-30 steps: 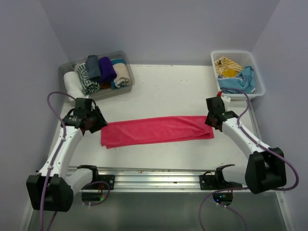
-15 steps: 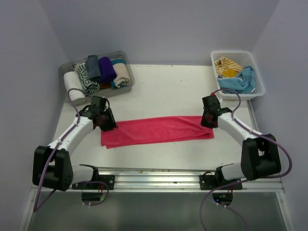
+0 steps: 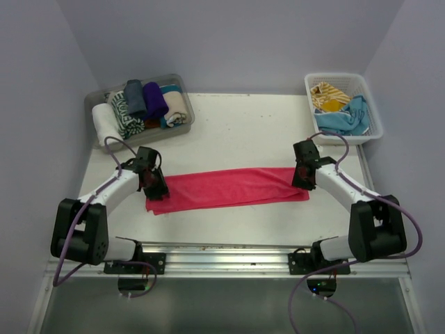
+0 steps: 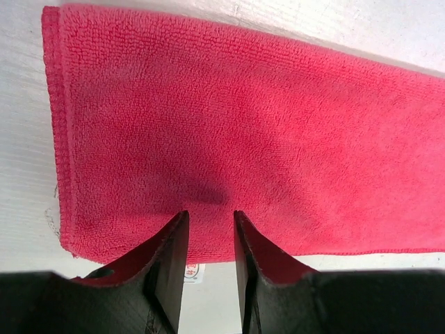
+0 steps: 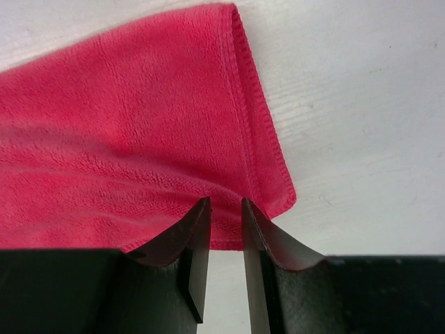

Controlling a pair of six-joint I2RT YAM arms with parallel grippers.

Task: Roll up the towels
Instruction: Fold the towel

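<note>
A hot pink towel (image 3: pixel 226 188) lies flat on the table, folded into a long strip. My left gripper (image 3: pixel 154 186) hovers low over its left end. In the left wrist view the left gripper (image 4: pixel 208 216) has a narrow empty gap, its tips above the towel (image 4: pixel 243 139) near its front edge. My right gripper (image 3: pixel 304 177) is over the right end. In the right wrist view the right gripper (image 5: pixel 224 202) is slightly open and empty, above the towel's (image 5: pixel 139 139) front right corner.
A clear tray (image 3: pixel 188 104) at the back left holds several rolled towels. A white lattice basket (image 3: pixel 308 90) at the back right holds a mustard-yellow striped towel (image 3: pixel 327 94) and a light blue one (image 3: pixel 348 117). A metal rail (image 3: pixel 222 254) runs along the near edge.
My left gripper has moved right and nearer, from beside the towel onto its left end. My right gripper has shifted slightly and stays over the right end. The towel has not moved.
</note>
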